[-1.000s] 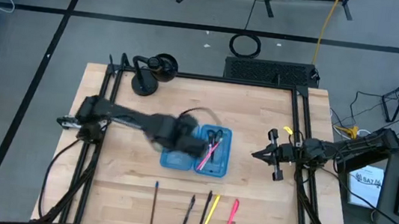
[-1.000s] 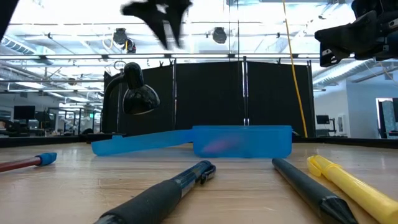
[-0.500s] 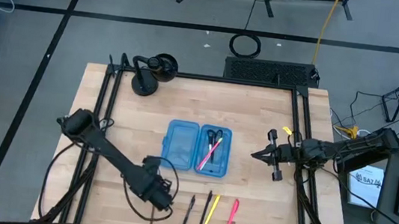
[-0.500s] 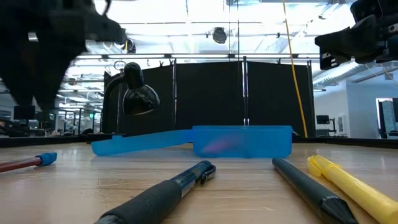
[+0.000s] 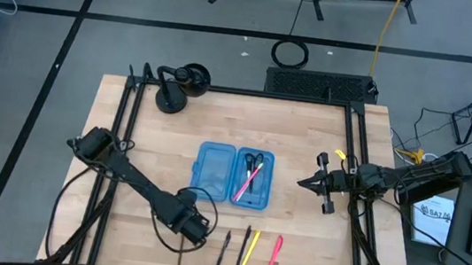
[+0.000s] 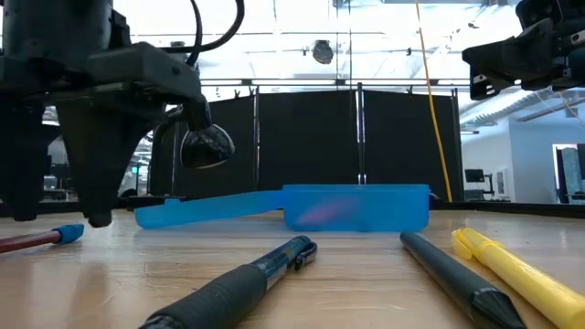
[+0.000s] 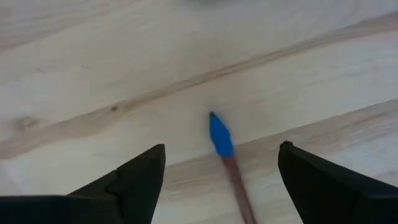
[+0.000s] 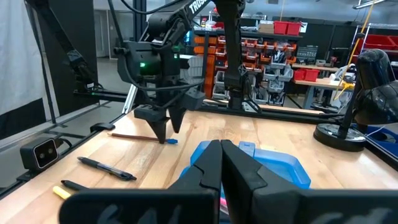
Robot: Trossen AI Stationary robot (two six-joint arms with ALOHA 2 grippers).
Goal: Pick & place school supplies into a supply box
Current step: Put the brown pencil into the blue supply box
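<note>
Even, bright light falls from above on the pale wooden table (image 5: 306,141), and shadows there are weak and short. In the low view, white ceiling lights glare behind the black curtain wall (image 6: 311,137); the thick grey-black pen (image 6: 228,288) closest to the lens is blurred. The left wrist view is soft, with faint shadow beside the blue-tipped brown pencil (image 7: 225,152).
</note>
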